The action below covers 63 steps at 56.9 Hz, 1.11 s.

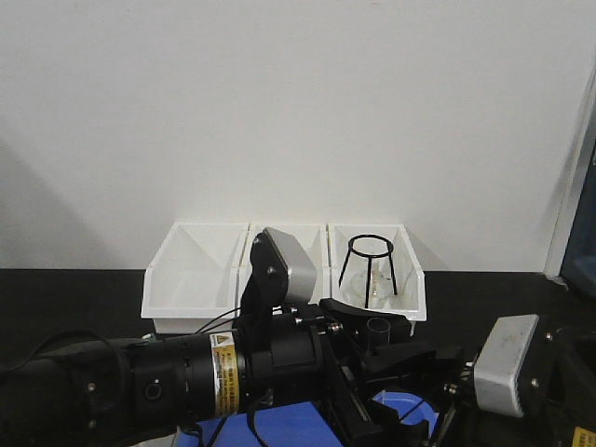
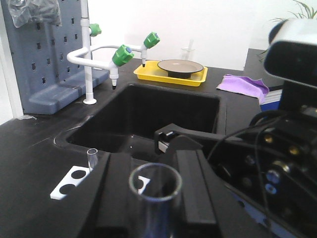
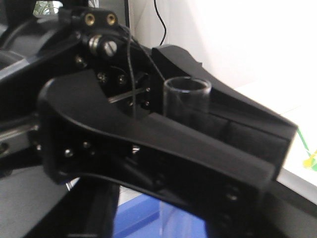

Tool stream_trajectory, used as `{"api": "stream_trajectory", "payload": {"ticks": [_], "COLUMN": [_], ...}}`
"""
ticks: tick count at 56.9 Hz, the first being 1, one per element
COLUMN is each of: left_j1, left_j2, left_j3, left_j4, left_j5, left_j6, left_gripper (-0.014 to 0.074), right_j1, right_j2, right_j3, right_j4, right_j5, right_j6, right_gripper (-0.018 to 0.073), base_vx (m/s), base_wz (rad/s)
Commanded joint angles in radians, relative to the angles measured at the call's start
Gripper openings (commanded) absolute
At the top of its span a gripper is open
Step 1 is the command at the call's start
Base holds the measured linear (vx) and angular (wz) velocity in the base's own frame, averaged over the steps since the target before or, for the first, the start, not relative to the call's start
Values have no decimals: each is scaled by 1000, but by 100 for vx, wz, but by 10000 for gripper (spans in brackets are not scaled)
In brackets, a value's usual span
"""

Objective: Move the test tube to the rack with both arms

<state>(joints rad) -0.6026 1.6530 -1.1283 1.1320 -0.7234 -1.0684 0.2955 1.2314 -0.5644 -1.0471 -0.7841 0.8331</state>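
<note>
The big left arm (image 1: 186,377) reached across the middle, and the right arm (image 1: 507,372) sat just beside it. The left gripper (image 1: 377,343) was squeezed tight on the test tube (image 1: 377,328), which stood straight up, open end on top. The right gripper (image 1: 438,399) was apart. In the left wrist view, the small white rack (image 2: 67,182) lay low and left of the tube, holding 1 tube.

- Left arm (image 1: 140,382): thick black cylindrical links, with a yellow-and-white label (image 1: 222,372) banded round one joint.
- Silver-grey camera housing (image 1: 284,265) with rounded corners on its wrist, and a matching housing (image 1: 507,363) on the right arm.
- Left gripper (image 1: 386,337): matte black, angular.
- Thin black cable (image 3: 131,64) crossing its body.
- Brass-coloured screws (image 3: 89,19), seemingly hex-socket, though blurred.
</note>
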Motion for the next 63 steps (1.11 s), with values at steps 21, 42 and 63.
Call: {"api": "stream_trajectory", "payload": {"ticks": [21, 42, 63], "left_j1": [-8, 18, 78], "left_j2": [-39, -105, -341], "left_j3": [-35, -35, -20], "left_j4": [-55, -54, 157], "left_j5": [-67, 34, 359], "left_j6": [1, 1, -10], "left_gripper": [115, 582, 402], "right_j1": [-2, -3, -105], "right_j2": [-19, -23, -105], "right_j3": [-34, -34, -6], "right_j4": [48, 55, 425], "right_j5": [-68, 1, 220], "right_j6": [0, -27, -382], "right_gripper": [-13, -12, -8], "base_vx": [0, 0, 0], "base_wz": [0, 0, 0]}}
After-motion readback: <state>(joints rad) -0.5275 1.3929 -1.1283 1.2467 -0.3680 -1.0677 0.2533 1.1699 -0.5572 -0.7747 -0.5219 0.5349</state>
